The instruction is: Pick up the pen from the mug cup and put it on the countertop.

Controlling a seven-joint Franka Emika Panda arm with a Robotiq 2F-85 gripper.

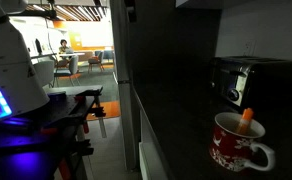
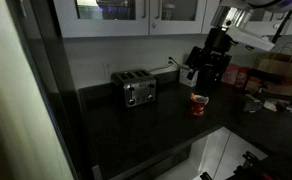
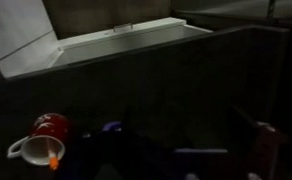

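Note:
The red mug cup [image 2: 198,105] with a white pattern stands on the dark countertop [image 2: 151,128]. It also shows in an exterior view [image 1: 238,148] and at the lower left of the wrist view [image 3: 44,138]. The orange-red pen [image 1: 248,115] stands tilted inside the mug, its end sticking out above the rim, and its tip shows in the wrist view [image 3: 54,160]. My gripper [image 2: 191,74] hangs above the countertop, up and a little behind the mug, apart from it. In the dim wrist view its fingers [image 3: 186,135] look spread and empty.
A silver toaster [image 2: 138,91] stands on the counter beside the mug, also seen in an exterior view [image 1: 241,80]. A black boxy appliance [image 2: 222,66] and boxes [image 2: 276,75] stand behind the gripper. White cabinets hang above. The counter's front edge runs below the mug.

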